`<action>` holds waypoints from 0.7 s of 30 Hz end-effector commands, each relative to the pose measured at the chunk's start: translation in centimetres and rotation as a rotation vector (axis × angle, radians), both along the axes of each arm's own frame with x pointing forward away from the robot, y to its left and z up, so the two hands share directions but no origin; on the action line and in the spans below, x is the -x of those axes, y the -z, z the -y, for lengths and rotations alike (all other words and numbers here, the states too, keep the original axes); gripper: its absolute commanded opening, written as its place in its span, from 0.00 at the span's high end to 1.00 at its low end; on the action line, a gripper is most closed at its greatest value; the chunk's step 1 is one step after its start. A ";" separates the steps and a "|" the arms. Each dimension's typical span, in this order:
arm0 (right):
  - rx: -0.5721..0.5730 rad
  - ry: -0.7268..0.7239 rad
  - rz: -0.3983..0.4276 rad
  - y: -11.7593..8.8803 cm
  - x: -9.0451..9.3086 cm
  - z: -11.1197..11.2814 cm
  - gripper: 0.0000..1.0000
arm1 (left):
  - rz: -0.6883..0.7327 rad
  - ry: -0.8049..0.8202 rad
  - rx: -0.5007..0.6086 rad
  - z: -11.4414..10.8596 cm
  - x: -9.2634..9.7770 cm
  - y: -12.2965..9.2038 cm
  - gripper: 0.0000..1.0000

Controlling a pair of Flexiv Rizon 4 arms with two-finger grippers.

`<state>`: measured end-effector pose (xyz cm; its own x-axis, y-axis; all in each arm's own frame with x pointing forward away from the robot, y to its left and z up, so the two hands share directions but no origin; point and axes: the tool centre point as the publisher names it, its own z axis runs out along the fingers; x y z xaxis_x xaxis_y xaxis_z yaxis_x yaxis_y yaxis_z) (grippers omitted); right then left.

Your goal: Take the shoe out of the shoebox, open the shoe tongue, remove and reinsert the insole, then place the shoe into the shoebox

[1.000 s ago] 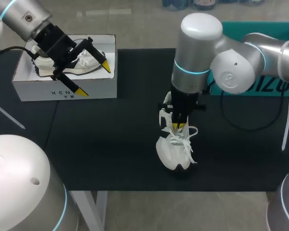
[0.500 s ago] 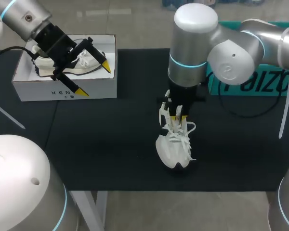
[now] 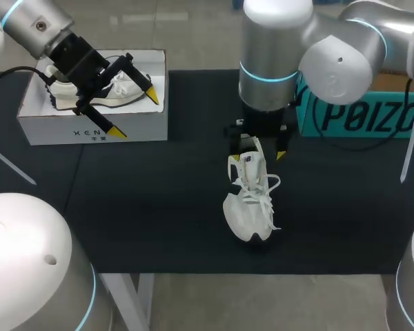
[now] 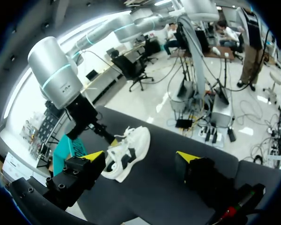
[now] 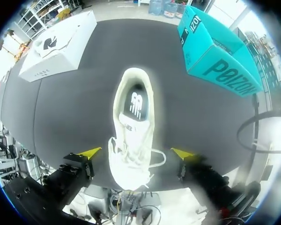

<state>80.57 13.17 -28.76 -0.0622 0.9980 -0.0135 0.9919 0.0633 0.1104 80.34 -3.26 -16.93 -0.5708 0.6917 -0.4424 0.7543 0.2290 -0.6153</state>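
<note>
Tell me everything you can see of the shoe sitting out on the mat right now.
The white sneaker stands upright on its sole on the black mat, toe toward the table's near edge. It has black patches on one side. Its white laces are loose and splayed, and a dark insole with a white logo shows inside. The right gripper hovers open above it, not touching.

Flat surface covered with a black matte sheet, evenly lit. Teal cardboard box stands on the surface just beside the right fingers, on their outer side, toward the far edge.
</note>
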 end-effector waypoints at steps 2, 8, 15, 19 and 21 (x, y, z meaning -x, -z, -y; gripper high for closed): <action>-0.037 -0.056 -0.045 -0.1 -1.5 0.0 1.00 | 0.001 0.000 -0.002 0.0 0.0 0.0 0.00; 0.016 -0.407 -0.102 -0.3 -4.1 -0.5 1.00 | 0.001 0.000 -0.002 0.0 0.0 0.0 0.00; 0.130 -0.822 -0.144 -1.5 -4.2 0.7 0.76 | 0.001 0.000 -0.002 0.0 0.0 0.0 0.00; 0.169 -0.730 -0.117 -1.9 -4.6 1.0 0.00 | 0.001 0.000 -0.002 0.0 0.0 0.0 0.00; 0.169 -0.730 -0.117 -1.9 -4.6 1.0 0.00 | 0.001 0.000 -0.002 0.0 0.0 0.0 0.00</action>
<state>85.15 11.42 -27.17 -0.6184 0.7841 -0.0527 0.7854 0.6189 -0.0078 80.34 -3.26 -16.93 -0.5708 0.6918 -0.4424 0.7543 0.2289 -0.6153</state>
